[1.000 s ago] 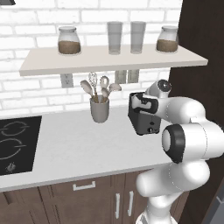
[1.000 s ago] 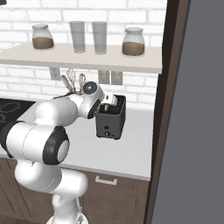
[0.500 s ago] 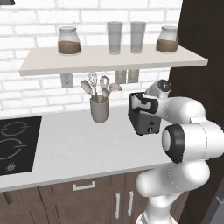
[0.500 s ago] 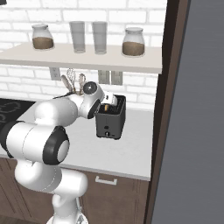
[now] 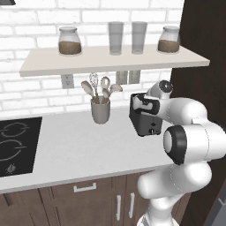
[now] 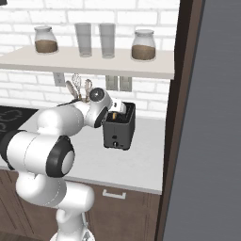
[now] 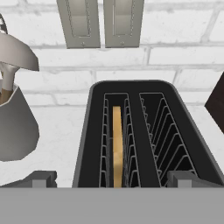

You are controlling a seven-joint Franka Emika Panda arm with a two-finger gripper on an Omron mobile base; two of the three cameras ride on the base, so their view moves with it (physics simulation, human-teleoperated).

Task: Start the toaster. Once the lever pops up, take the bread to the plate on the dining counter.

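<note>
Countertop of pale grey-white stone (image 5: 79,150) carries everything, running below a white brick wall and a long pale shelf (image 5: 110,59) with jars and glasses. Nothing has shifted over the last second: arm, appliance and views match the earlier pictures, so I judge the robot is paused above its target with the lever already pressed.

White jointed arm (image 5: 187,128) reaches to the small black boxy toaster (image 6: 120,127), which stands near the tall dark cabinet side; in the left base view a grey utensil cup (image 5: 100,110) sits at its 9 o'clock.

Gripper (image 7: 113,179) hangs just over the toaster, its two dark fingertips spread wide apart at 7 and 5 o'clock of the hand view, holding nothing.

Bread (image 7: 117,144), a thin pale tan slice seen edge-on, stands upright in the left slot; the right slot is empty wire.
</note>
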